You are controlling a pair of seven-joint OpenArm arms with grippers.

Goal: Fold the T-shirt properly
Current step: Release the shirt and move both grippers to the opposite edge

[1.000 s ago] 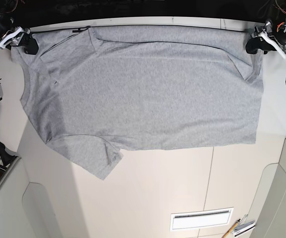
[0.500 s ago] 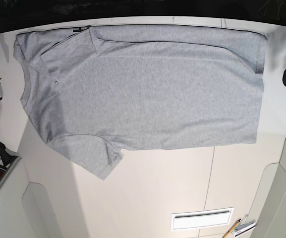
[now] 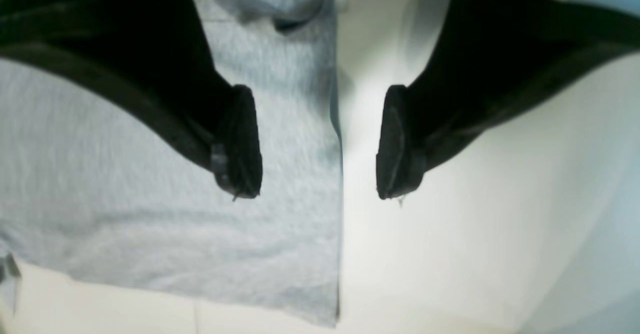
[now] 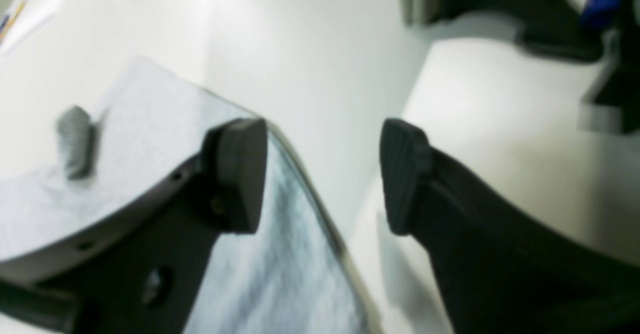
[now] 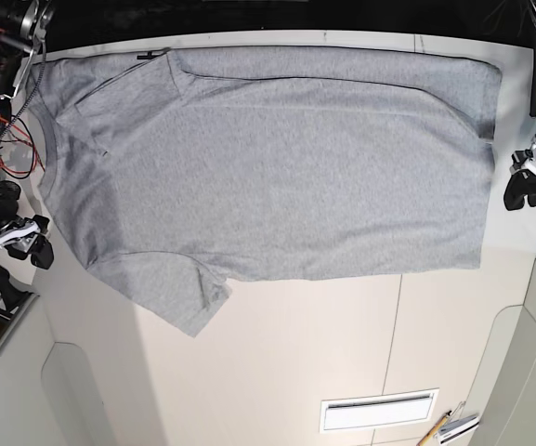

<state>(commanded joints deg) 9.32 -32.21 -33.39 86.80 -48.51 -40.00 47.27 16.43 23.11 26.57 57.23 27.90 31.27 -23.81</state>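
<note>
Base view first: we've got the T-shirt point(image 5: 277, 158) partly folded, its far side turned in over the body, across the far half of the white tabletop point(image 5: 342, 353), plain grey side up, collar toward the view's left, one sleeve point(image 5: 179, 293) poking out toward us. Our left gripper point(image 5: 525, 189) sits just off the shirt's hem edge on the view's right, and our right gripper point(image 5: 33, 246) is over by the collar side on the view's left, off the cloth.

Left wrist camera now: our fingers point(image 3: 239, 141) are spread wide, nothing between them. One finger hangs over the grey T-shirt point(image 3: 150, 214), the other over bare tabletop point(image 3: 500, 224), so the shirt's straight edge runs through the gap. We can't tell whether the tips touch the cloth.

Right wrist camera, blurry: fingers point(image 4: 237, 174) again wide apart and empty, one above the T-shirt point(image 4: 280, 284), the other above the tabletop point(image 4: 310, 63), the curved edge of the fabric running between them.
</note>
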